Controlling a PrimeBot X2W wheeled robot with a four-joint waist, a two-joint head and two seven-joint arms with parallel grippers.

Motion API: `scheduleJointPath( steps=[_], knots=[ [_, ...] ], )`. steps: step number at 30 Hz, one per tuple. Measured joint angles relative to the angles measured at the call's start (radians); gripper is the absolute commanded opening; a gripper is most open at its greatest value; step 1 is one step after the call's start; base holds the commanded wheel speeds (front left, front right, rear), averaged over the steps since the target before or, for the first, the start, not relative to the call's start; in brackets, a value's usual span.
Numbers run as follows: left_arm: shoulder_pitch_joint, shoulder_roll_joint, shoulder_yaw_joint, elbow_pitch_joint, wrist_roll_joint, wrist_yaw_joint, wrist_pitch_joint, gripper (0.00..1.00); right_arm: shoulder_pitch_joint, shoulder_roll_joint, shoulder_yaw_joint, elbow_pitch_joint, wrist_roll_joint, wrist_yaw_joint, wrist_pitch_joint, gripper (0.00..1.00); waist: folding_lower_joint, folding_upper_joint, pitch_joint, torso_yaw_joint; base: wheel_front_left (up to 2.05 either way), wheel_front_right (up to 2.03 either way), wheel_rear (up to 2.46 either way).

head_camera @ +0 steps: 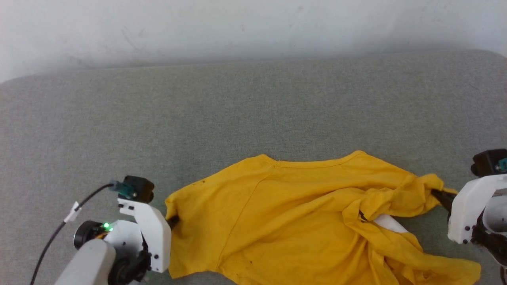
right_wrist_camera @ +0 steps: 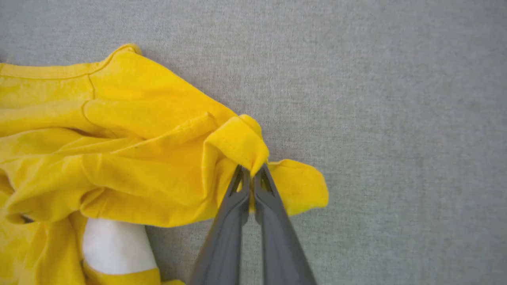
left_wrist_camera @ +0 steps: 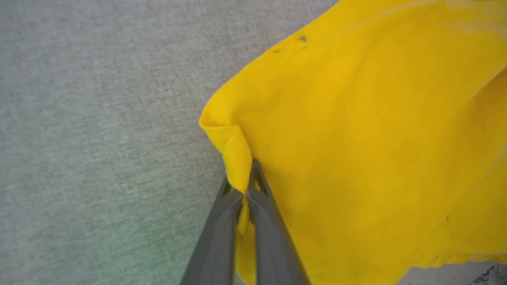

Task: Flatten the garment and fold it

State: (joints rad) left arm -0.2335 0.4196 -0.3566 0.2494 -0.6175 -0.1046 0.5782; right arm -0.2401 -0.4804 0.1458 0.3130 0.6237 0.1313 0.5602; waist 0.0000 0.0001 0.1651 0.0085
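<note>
— Our left gripper [left_wrist_camera: 242, 180] is squeezed tight on a folded edge of the garment [head_camera: 293, 213].
— And our right gripper [right_wrist_camera: 252, 178] pinches a bunched bit (maybe a sleeve). We see the yellow shirt lying crumpled between them on the grey surface [head_camera: 253, 111].

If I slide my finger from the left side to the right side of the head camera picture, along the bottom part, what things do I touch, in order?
black cable → left gripper, pinching the shirt's left edge → yellow t-shirt → right gripper, pinching the shirt's bunched right end.
</note>
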Motion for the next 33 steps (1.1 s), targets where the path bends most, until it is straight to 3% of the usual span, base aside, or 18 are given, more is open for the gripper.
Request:
scheduleJointPath(
  steps=[4, 8, 13, 22, 33],
  knots=[
    [0.000, -0.002, -0.007, -0.007, 0.041, 0.012, -0.050, 0.00, -0.007, -0.022, -0.006, -0.038, -0.028, 0.000, -0.051, 0.00, 0.0000, 0.0000, -0.024, 0.005, 0.00, 0.00, 0.00],
    [-0.028, 0.019, 0.019, -0.045, 0.091, 0.065, -0.100, 0.00, -0.047, -0.050, -0.022, -0.075, -0.066, 0.000, -0.088, 0.00, 0.0000, 0.0000, -0.052, 0.011, 0.00, 0.00, 0.00],
    [-0.248, 0.072, 0.094, -0.075, 0.164, 0.106, -0.199, 0.00, -0.209, -0.094, -0.039, -0.105, -0.107, 0.001, -0.112, 0.00, 0.0001, 0.0000, -0.067, 0.017, 0.00, 0.00, 0.00],
    [-0.644, 0.058, 0.144, 0.158, 0.196, 0.104, -0.376, 0.00, -0.595, -0.085, 0.016, -0.003, -0.123, 0.002, -0.183, 0.00, 0.0002, 0.0000, 0.018, 0.004, 0.00, 0.00, 0.00],
    [-1.047, 0.035, 0.163, 0.408, 0.242, 0.091, -0.631, 0.00, -1.045, -0.044, 0.046, 0.191, -0.258, 0.002, -0.449, 0.00, 0.0003, 0.0000, 0.172, -0.014, 0.00, 0.00, 0.00]
  ],
)
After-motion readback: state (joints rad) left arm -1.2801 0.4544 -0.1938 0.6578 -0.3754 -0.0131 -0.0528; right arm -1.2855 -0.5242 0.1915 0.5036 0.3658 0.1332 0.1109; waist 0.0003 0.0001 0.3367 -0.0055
